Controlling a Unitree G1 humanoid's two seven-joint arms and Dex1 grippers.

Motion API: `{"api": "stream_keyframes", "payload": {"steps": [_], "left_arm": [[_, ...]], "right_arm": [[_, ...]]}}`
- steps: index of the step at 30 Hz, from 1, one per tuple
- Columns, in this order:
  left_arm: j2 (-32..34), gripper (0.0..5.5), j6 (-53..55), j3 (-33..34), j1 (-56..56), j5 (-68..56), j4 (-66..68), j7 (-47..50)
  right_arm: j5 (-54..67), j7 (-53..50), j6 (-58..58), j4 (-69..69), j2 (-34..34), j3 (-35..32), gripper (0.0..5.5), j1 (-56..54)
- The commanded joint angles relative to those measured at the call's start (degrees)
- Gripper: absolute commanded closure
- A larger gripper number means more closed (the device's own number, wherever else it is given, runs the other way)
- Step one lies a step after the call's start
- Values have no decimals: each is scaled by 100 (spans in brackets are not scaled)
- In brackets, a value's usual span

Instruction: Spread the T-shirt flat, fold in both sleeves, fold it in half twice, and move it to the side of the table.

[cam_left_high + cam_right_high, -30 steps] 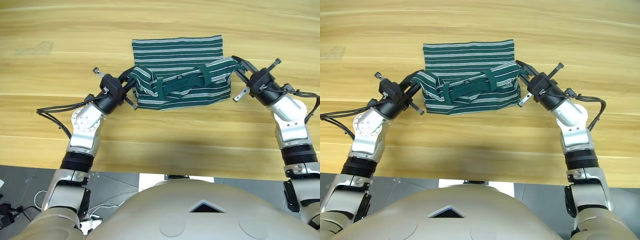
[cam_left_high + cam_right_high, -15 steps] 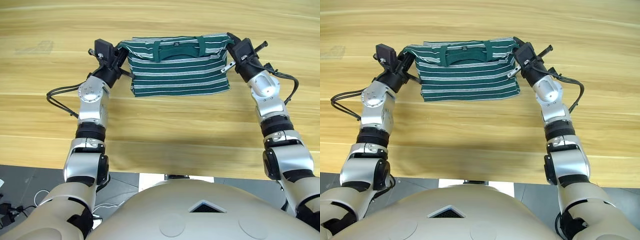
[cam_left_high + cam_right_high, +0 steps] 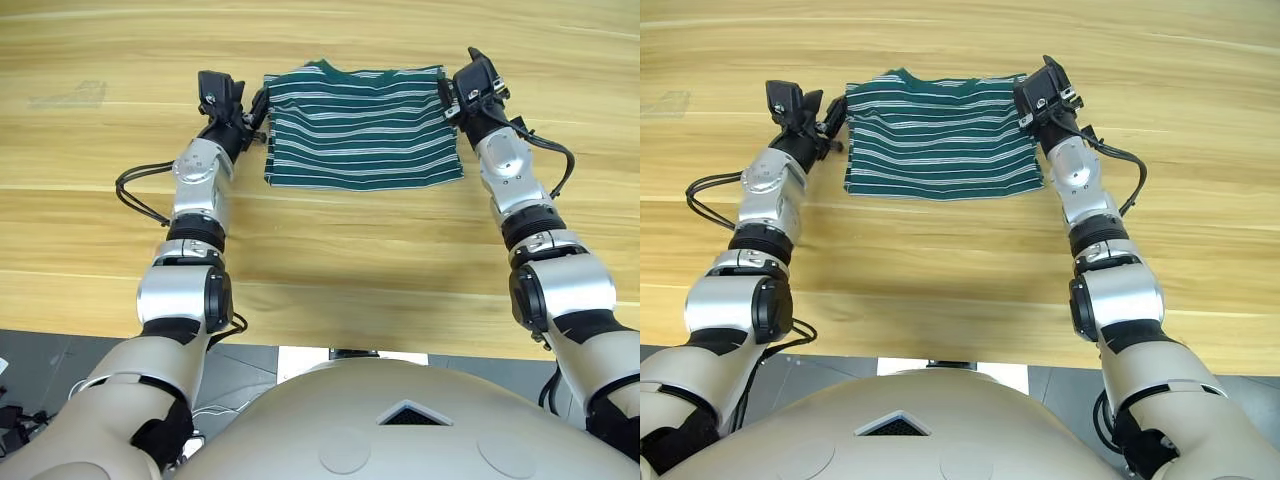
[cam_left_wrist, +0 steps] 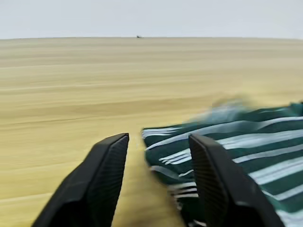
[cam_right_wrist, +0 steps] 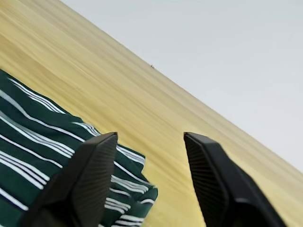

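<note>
Green-and-white striped cotton T-shirt (image 3: 360, 125) is lying as a neat rectangle at the middle of the pale wooden tabletop (image 3: 320, 260), collar at the far edge, sleeves tucked out of sight. The left gripper (image 3: 256, 104) and right gripper (image 3: 450, 95) are flanking its far corners, fingers apart and gripping nothing. One halving is looking done; a second fold and the move aside are waiting.

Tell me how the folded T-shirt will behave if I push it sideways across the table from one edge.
Probably floppy: the T-shirt is thin cloth in loose layers, so a push at one edge would likely bunch it. The smooth wooden table should let it glide if dragged flat.
</note>
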Motion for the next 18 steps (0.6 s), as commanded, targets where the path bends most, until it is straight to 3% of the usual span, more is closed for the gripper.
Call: {"api": "stream_keyframes", "payload": {"steps": [1,5,7,14,18], "left_arm": [[228,247,210,601,-384,-213,536,706],[412,182,-111,1514,-64,-893,319,570],[240,153,-511,1535,450,-987,-344,69],[-214,153,-1225,82,2103,-177,-3235,-1104],[107,153,-824,-582,1678,234,-3361,-1844]], "right_arm": [[547,-393,793,560,-81,-692,210,-396],[659,-241,320,193,-19,-826,187,109],[458,-39,-273,-548,140,-507,187,717],[104,-333,126,-2672,640,-119,187,1595],[194,-273,526,-3486,696,-182,187,1864]]}}
